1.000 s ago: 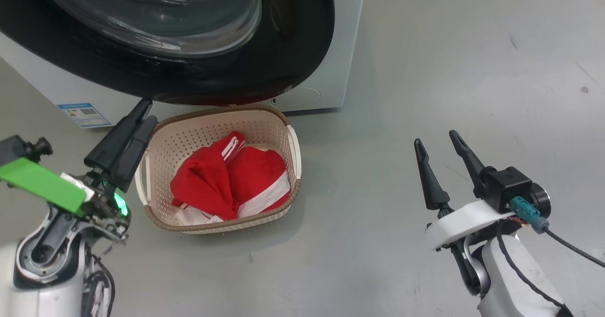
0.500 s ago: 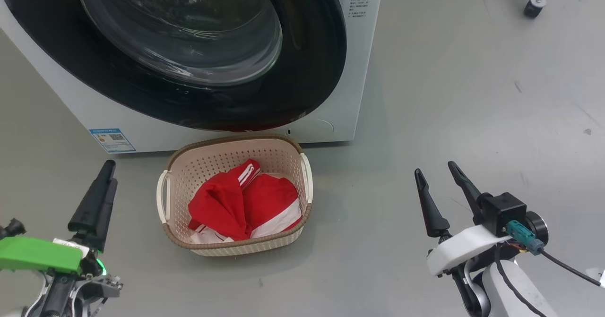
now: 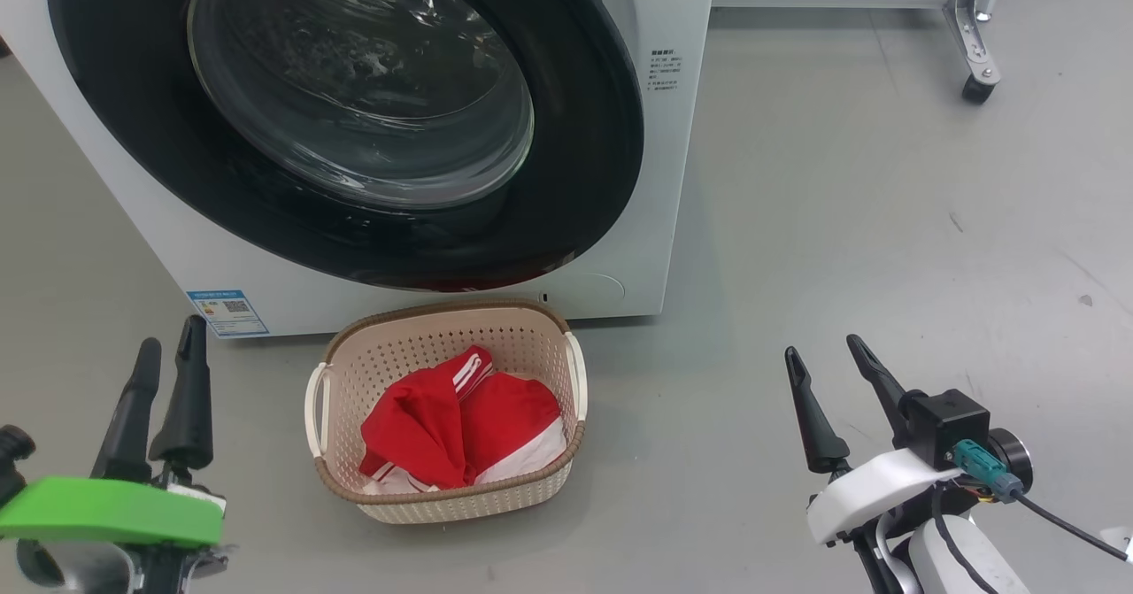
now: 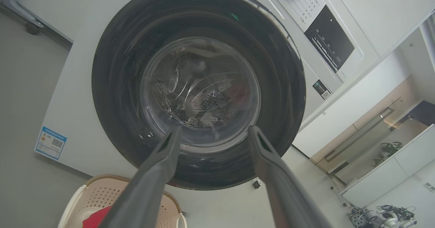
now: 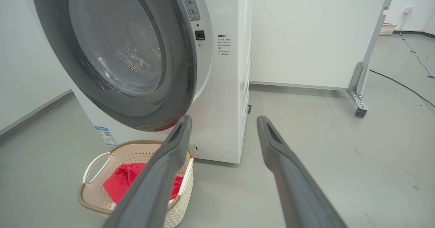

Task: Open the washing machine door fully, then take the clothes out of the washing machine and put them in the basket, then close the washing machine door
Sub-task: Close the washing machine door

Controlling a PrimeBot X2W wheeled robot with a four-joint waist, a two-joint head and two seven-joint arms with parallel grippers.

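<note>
finds the left gripper (image 3: 171, 335) low at the left of the head view, reaching up from the bottom edge, fingers parted and gripping nothing, tips aimed toward the machine (image 3: 673, 178) near its blue label (image 3: 227, 312). finds the right gripper (image 3: 822, 347) low at the right, well apart from the basket (image 3: 447, 308), fingers likewise spread and empty, leaning up and slightly left over bare floor (image 3: 841, 222). places the clothes (image 3: 443, 426) bunched inside the basket, set on the floor just before the machine, between the two arms. shows the door (image 3: 584, 134) ajar, standing off the machine front; not latched.
</note>
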